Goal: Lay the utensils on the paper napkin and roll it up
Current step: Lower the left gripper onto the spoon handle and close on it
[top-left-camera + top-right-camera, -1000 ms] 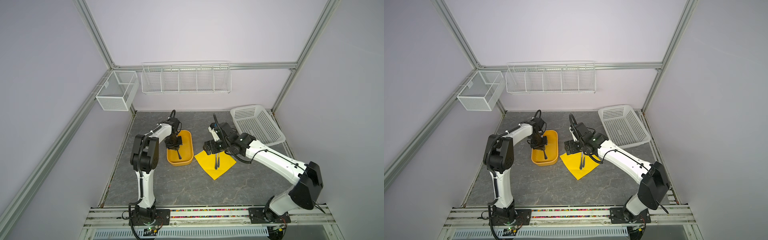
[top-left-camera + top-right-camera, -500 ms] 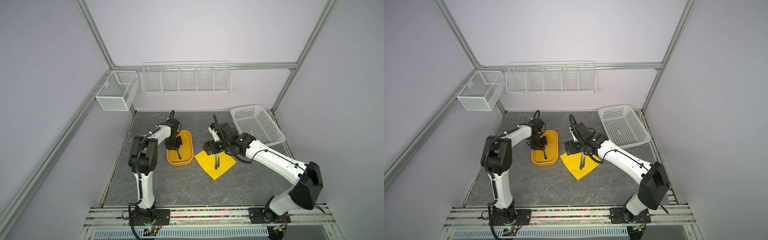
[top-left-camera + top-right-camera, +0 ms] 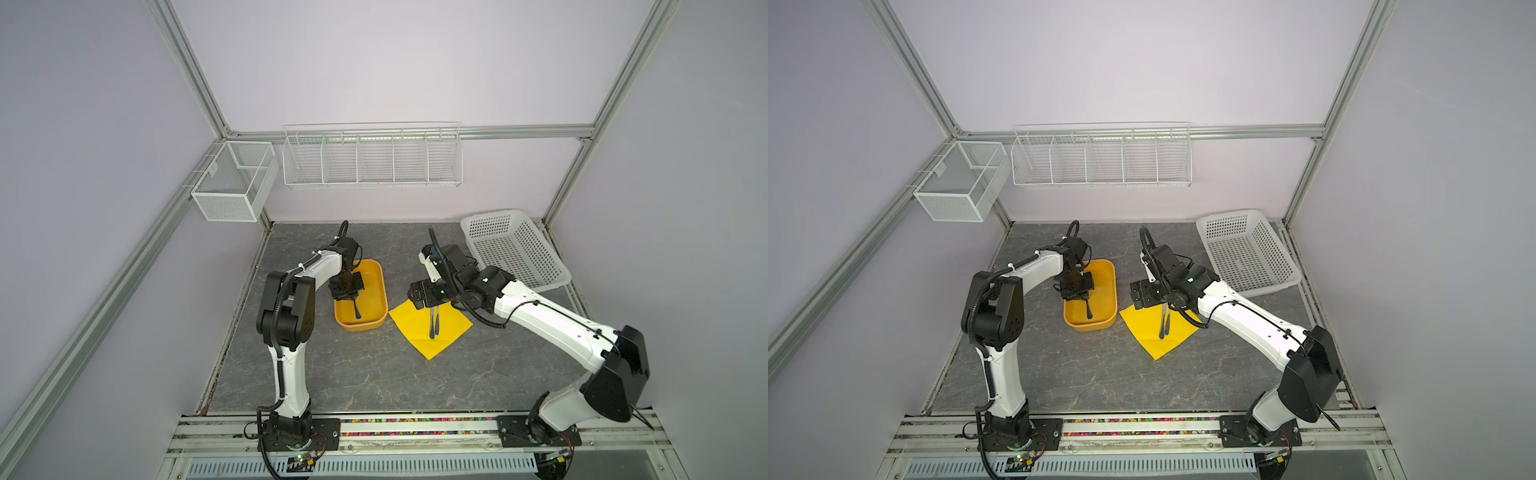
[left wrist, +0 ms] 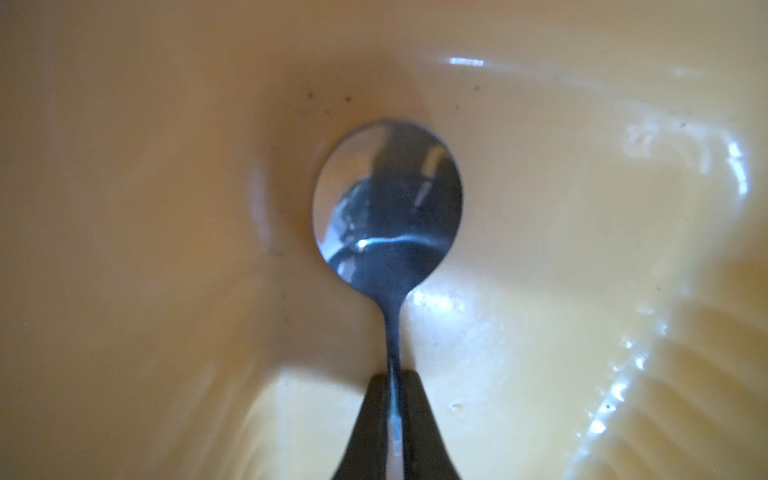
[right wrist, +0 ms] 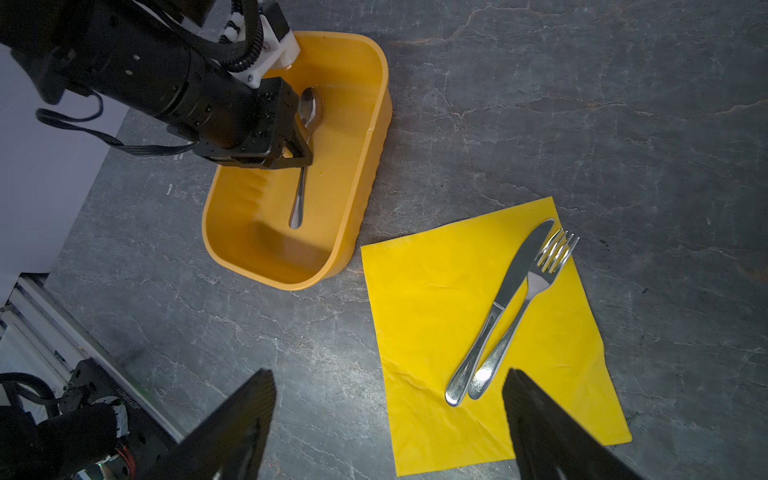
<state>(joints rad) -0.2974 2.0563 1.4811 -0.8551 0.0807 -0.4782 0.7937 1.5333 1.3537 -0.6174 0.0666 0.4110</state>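
Left gripper [image 4: 392, 378] is pinched shut on the spoon [image 4: 386, 199], gripping the thin neck. Bowl sits just ahead of the fingertips; most of the handle trails behind them. All of it is inside the orange-yellow tub [image 5: 361, 174]. Right gripper [image 5: 388, 374] hangs w/ jaws wide, holding nothing. The paper napkin [image 5: 432, 316] lies flat below and ahead of it, w/ knife [image 5: 515, 270] and fork [image 5: 540, 282] side by side on it, handle ends nearest that gripper's fingertips.

Step in hand, prob.: lift spoon out, carry to napkin. To do it well:
- Grip is off-centre, near the bowl, so the long handle may swing or sag. Lift slow and straight up.
- Get the handle end above the tub wall before going sideways, else it could catch and twist out.
- Set it down parallel to knife and fork, just beside them, fully on the paper, so the roll goes clean.
- Right gripper is over the drop zone; may need to back off.

Hard to tell:
- Left wrist cam cuts off the handle behind the fingertips; tub rim isn't seen there.
- Can't tell if the spoon is off the tub floor yet.
- In both top views cutlery is only dark slivers, and the right gripper hides the napkin corner under it.
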